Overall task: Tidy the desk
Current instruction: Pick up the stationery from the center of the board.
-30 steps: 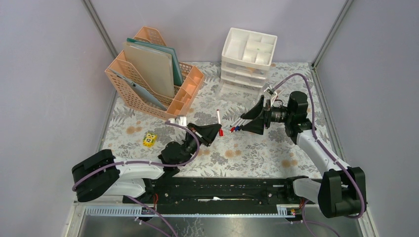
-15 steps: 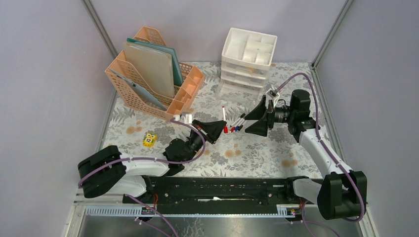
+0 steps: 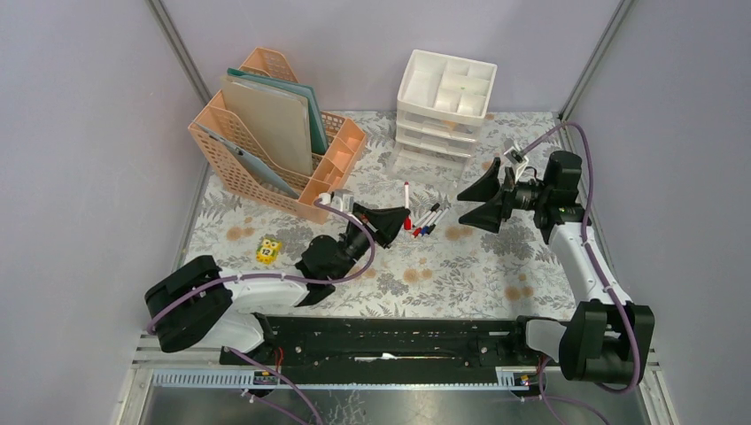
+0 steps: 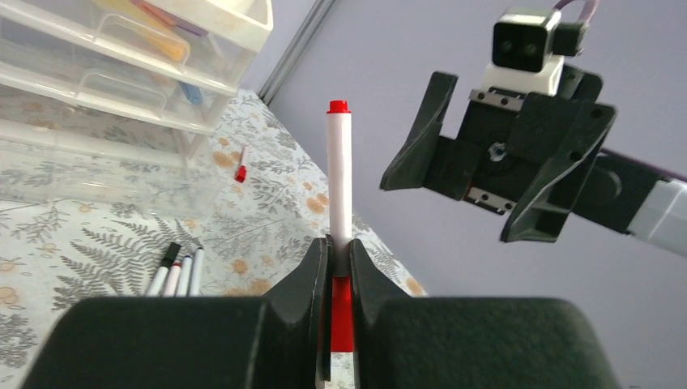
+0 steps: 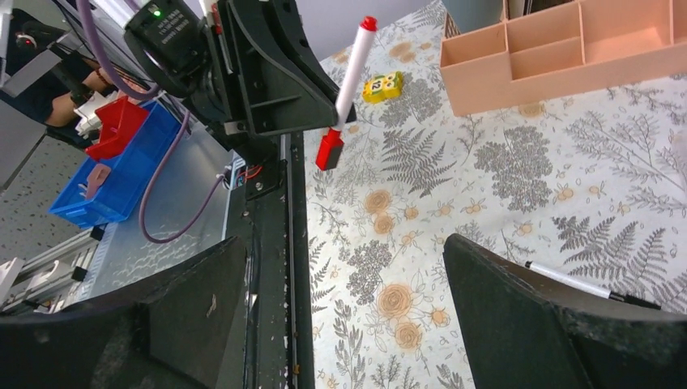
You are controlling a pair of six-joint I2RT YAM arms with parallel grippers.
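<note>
The desk (image 3: 425, 283) carries a pale cloth printed with ferns and flowers. My left gripper (image 3: 397, 219) is shut on a white marker with a red cap (image 3: 406, 199), which it holds upright above the cloth. In the left wrist view the marker (image 4: 339, 178) sticks up from between the closed fingers (image 4: 312, 275). Several loose pens (image 3: 427, 219) lie side by side just right of it. My right gripper (image 3: 463, 206) hovers open to the right of the pens, facing the left gripper, with nothing between its fingers (image 5: 502, 308).
A peach file rack (image 3: 266, 133) with folders stands at the back left. A white drawer unit (image 3: 443, 106) sits at the back centre. A yellow die (image 3: 268, 250) lies at the left. A small red-tipped piece (image 4: 241, 168) lies near the drawers. A black rail (image 3: 390, 336) runs along the near edge.
My left gripper has carried the marker forward and to the right, closer to the loose pens. The right gripper has drawn back to the right, away from the pens, still open.
</note>
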